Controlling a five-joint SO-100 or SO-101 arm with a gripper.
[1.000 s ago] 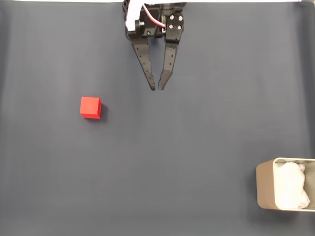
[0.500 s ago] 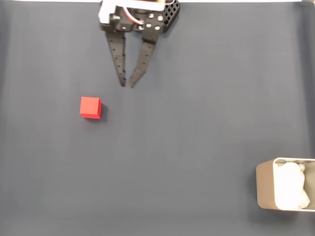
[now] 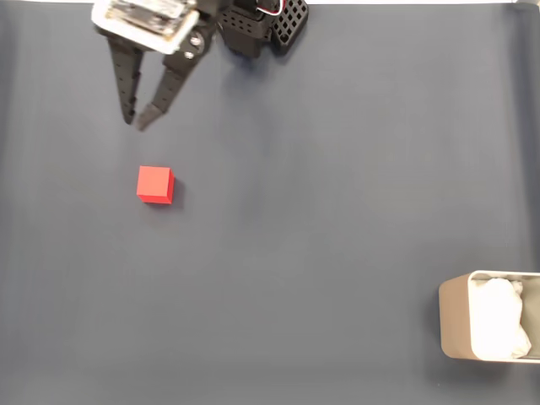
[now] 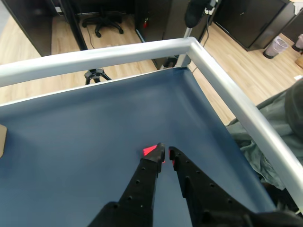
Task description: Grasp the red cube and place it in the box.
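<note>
- Hovering near the mat's top edge in the fixed view, the gripper [image 3: 135, 122] was nearly closed, grasping nothing.
- Red cube [image 3: 155, 184] sat just below the tips, apart.
- Box [image 3: 453, 325] lay far off, at the lower-right edge.

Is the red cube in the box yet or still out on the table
Out. The red cube sits on the blue surface, far from the box, below the empty end effector.

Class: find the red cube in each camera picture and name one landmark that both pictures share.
Fixed view: the red cube lies left of centre on the dark blue mat, below the gripper.
Wrist view: the red cube peeks out just beyond the jaws' tips, low centre.
Shared landmark: the gripper.
</note>
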